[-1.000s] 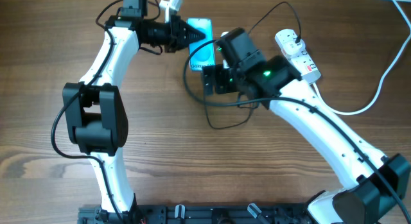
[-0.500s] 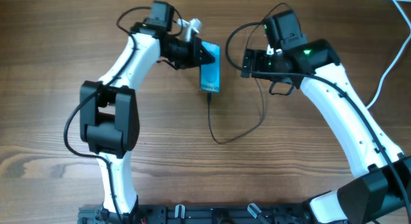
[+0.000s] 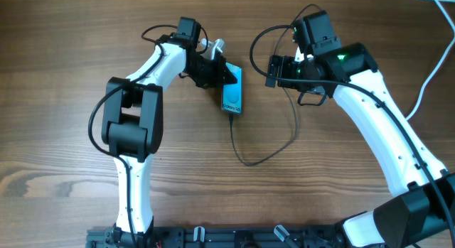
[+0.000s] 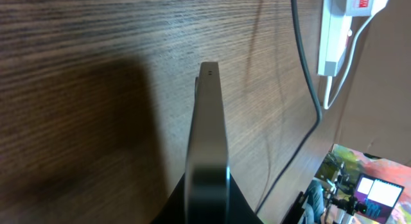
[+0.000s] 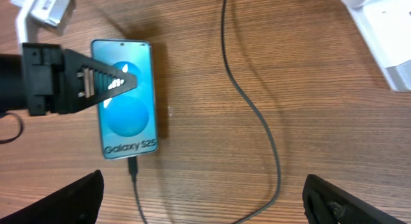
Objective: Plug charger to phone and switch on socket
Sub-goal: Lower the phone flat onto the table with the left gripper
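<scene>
Turquoise phone [image 5: 128, 128], charger [image 5: 224, 31] attached, clamped in left gripper [image 5: 130, 83]; right gripper [image 5: 202, 197] spread, empty.

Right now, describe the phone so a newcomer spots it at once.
On the wooden table, look at the left gripper, upper centre. The phone is clamped there: the only flat rectangle with a turquoise screen, with a thin black cable running from its near end.

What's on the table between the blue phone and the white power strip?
Just the thin black charger cable, crossing bare wooden table between the phone and the socket. The right wrist view shows it.
</scene>
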You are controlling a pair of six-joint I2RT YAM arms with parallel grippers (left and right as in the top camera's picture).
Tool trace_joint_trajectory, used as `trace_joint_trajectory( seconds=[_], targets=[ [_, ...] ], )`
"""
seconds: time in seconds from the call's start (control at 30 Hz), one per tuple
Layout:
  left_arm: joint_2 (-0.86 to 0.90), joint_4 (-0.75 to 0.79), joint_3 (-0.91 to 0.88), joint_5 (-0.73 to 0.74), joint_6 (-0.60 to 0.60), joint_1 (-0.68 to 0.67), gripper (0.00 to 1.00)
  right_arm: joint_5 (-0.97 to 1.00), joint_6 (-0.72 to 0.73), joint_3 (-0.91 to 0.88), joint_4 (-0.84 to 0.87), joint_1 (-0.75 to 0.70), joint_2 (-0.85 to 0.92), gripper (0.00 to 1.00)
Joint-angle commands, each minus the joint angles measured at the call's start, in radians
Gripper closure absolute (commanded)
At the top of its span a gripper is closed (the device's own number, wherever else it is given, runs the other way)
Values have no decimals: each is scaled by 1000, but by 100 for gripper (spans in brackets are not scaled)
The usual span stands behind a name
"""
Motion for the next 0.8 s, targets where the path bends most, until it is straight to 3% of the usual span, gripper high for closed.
trace_joint_trajectory(
  seconds=[0.0,0.23,0.77],
  targets=[
    [13,10,-1,17,-5,4,96,-31,9,14,3,1,-16,0],
    [42,23,-1,16,-5,5,96,-31,9,14,2,1,-16,0],
    [42,-2,-1,-145,-5,4,81,-31,8,14,-2,1,-16,0]
  ],
)
